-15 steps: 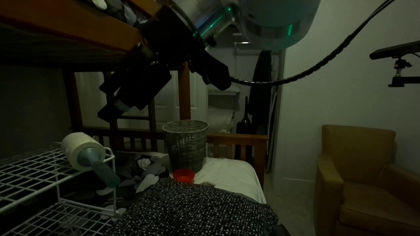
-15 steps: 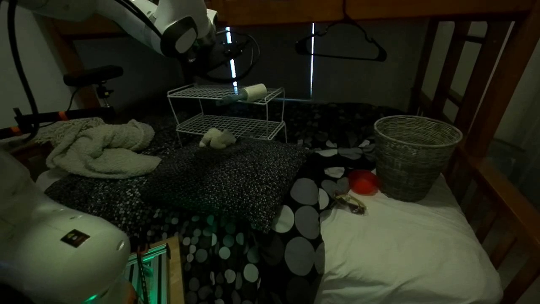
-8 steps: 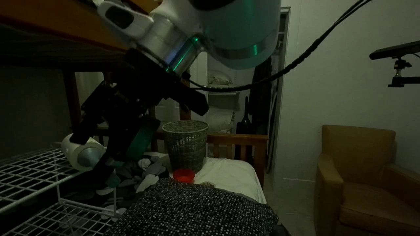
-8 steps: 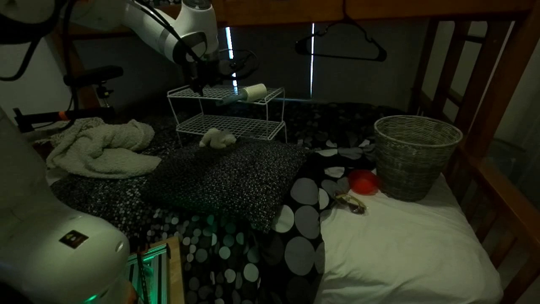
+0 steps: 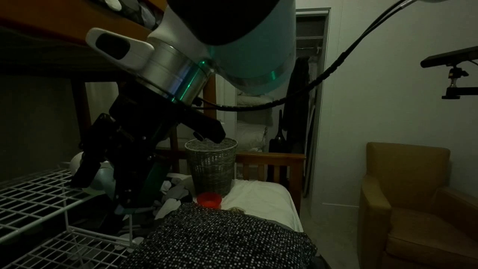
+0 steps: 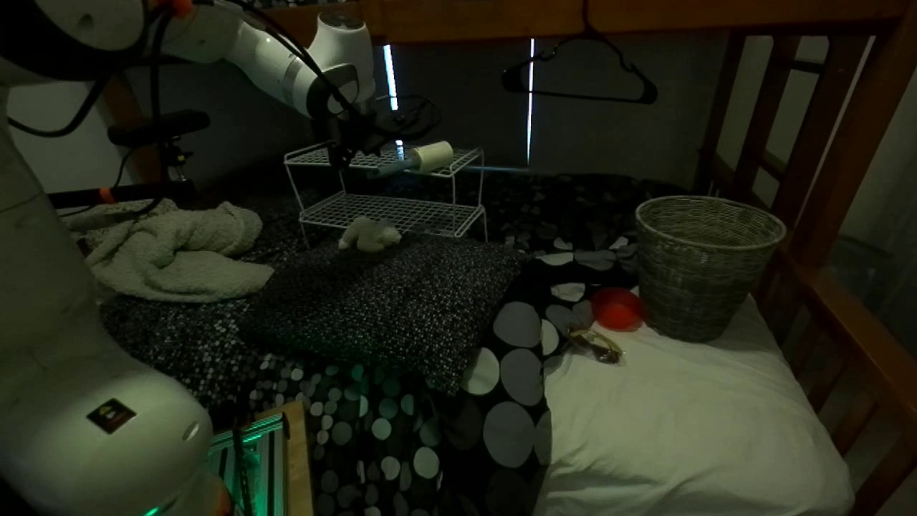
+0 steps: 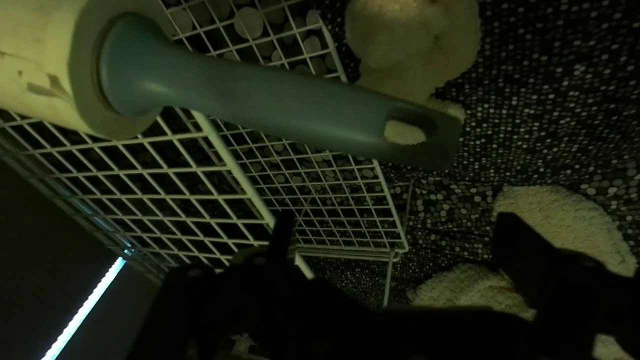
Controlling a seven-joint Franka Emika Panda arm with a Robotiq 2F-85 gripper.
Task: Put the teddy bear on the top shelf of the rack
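Teddy bear point(image 6: 369, 235), left of centre in an exterior view, lies ungrasped; tool point(image 7: 396, 221) is spread apart; grasp and top-shelf placement on rack point(image 6: 412, 210) remain.

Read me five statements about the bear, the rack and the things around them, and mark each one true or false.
1. The bear lies on the pillow, not on the rack. True.
2. The roller lies on the pillow as well. False: the roller is on the top shelf.
3. The basket stands upright. True.
4. The bowl is inside the basket. False: the bowl is beside the basket.
5. The end effector is open. True.
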